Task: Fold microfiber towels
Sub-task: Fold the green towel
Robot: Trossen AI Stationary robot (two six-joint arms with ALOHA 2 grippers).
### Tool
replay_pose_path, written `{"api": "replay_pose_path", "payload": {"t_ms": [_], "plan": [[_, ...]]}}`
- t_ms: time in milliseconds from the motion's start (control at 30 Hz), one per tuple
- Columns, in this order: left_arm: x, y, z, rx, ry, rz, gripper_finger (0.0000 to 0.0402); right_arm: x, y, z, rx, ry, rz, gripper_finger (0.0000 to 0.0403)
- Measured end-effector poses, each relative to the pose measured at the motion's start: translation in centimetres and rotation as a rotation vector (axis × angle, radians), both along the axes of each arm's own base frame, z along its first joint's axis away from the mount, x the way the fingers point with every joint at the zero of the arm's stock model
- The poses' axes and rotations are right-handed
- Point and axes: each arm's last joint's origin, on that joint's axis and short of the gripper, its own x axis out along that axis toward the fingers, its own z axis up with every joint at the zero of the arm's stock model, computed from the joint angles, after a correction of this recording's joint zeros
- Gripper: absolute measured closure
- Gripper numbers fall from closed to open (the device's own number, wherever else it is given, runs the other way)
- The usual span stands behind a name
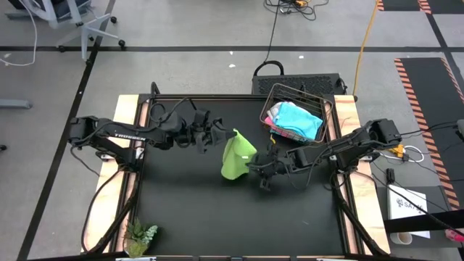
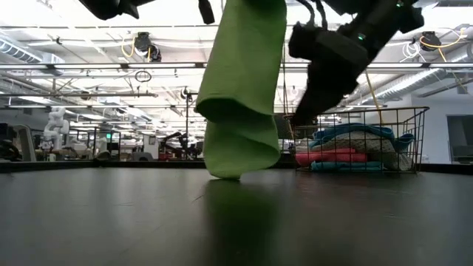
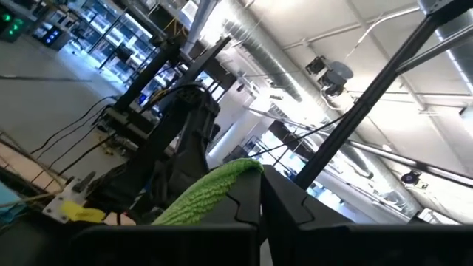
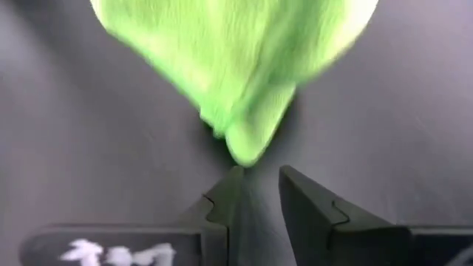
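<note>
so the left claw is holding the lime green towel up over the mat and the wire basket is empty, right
Not quite: the wire basket is not empty; the high view shows blue and pink towels in it. The left claw does hold the lime green towel up over the mat.

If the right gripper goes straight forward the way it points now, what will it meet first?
Most likely the hanging lime green towel: the right gripper has open jaws aimed at its lowest tip, just ahead. Behind it is only the black table.
</note>
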Motion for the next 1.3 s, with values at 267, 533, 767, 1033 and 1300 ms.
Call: {"api": "replay_pose_path", "payload": {"t_ms": [267,533,767,1033,1300], "plan": [[0.0,0.0,-0.1,-0.003,0.006,-0.002,0.0397,1.1,0.1,1.0,0.023,-0.145,0.040,0.0272],[0.0,0.0,-0.1,-0.004,0.007,-0.004,0.0396,1.2,-0.3,1.1,-0.014,-0.147,0.063,0.0223],[0.1,0.0,-0.1,-0.007,0.007,-0.007,0.0397,1.5,-2.7,1.1,-0.095,-0.134,0.024,0.0218],[0.1,0.0,-0.1,-0.006,0.007,-0.007,0.0398,1.5,-5.0,1.0,-0.138,-0.104,-0.007,0.0218],[0.1,0.0,-0.1,-0.003,0.011,-0.002,0.0398,1.9,-5.0,1.4,0.062,-0.185,0.039,0.0218]]}}
